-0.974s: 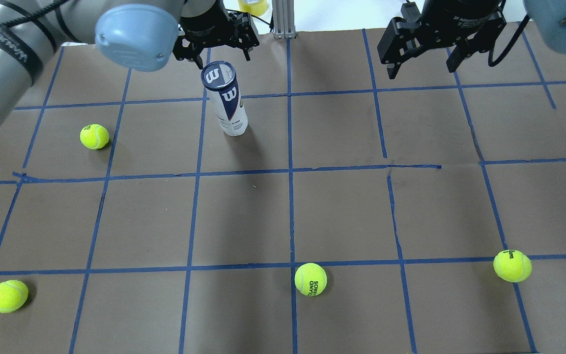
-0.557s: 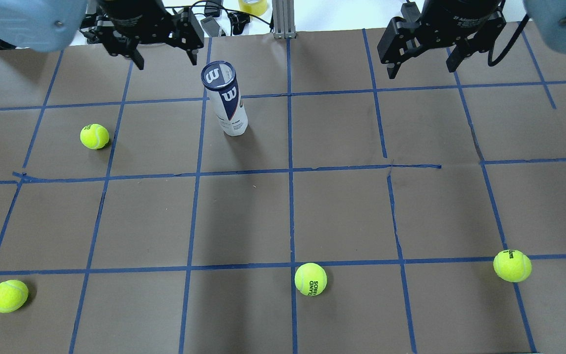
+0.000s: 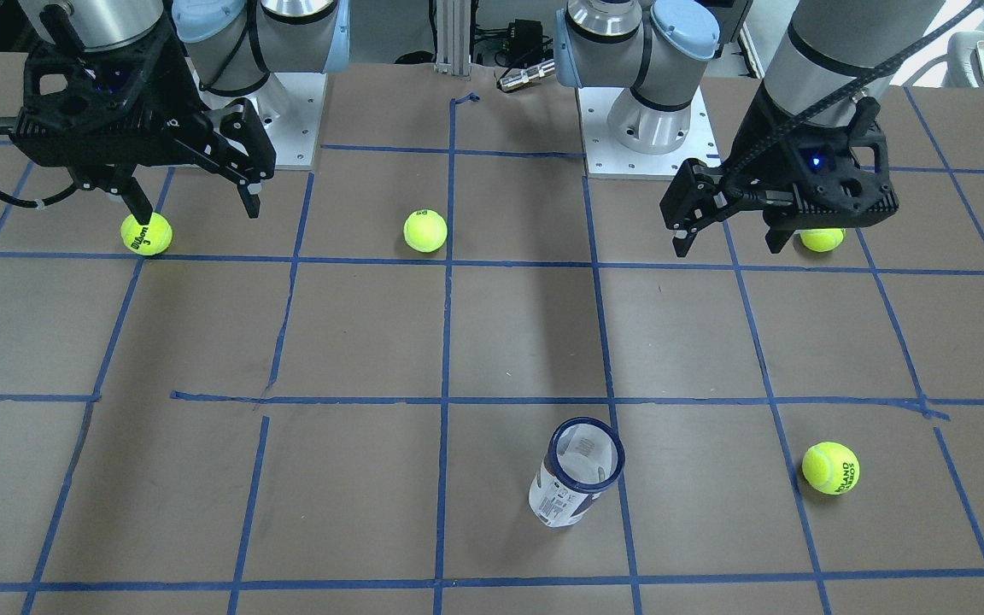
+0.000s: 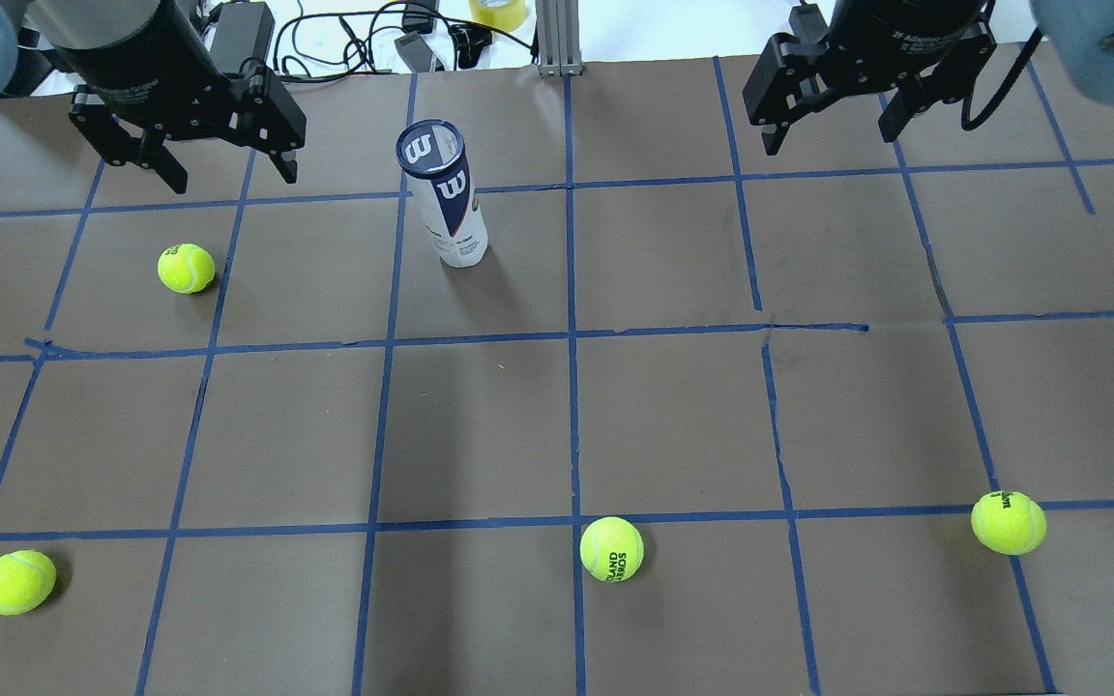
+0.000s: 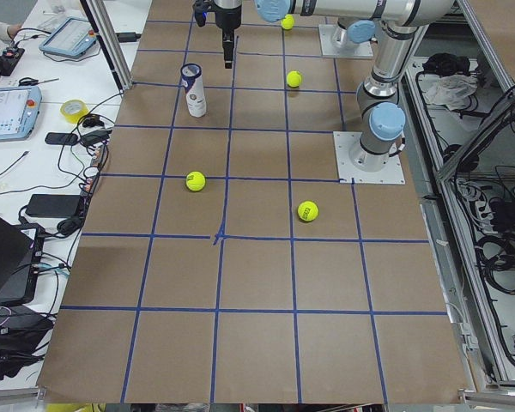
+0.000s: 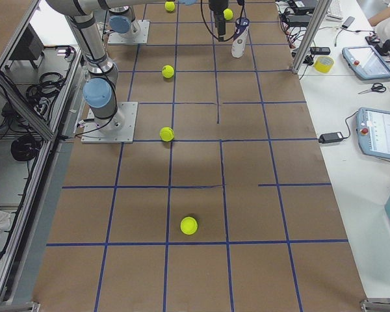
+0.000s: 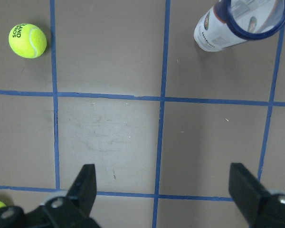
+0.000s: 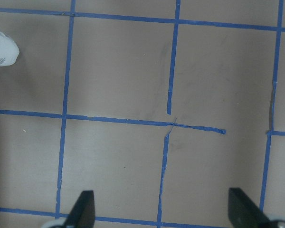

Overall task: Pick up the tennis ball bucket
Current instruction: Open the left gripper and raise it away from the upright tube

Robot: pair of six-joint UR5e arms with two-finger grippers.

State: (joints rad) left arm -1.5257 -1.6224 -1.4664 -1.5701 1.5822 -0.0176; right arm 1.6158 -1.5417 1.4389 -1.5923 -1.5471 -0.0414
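Observation:
The tennis ball bucket point(image 4: 446, 193) stands upright on the brown table, a white tube with a navy band and a white W at the top. It also shows in the front view point(image 3: 576, 478), the left wrist view point(image 7: 237, 23) and at the edge of the right wrist view point(image 8: 2, 50). My left gripper point(image 4: 228, 179) is open and empty, hanging above the table to the left of the bucket and apart from it. My right gripper point(image 4: 828, 143) is open and empty, far to the bucket's right.
Several yellow-green tennis balls lie on the table: one point(image 4: 186, 268) just below the left gripper, one at the near left point(image 4: 16, 582), one near the middle point(image 4: 611, 549), one at the near right point(image 4: 1008, 522). Blue tape lines grid the table.
My left gripper has moved from right behind the bucket's top to the left, away from it, still open. The bucket and the right arm have not moved.

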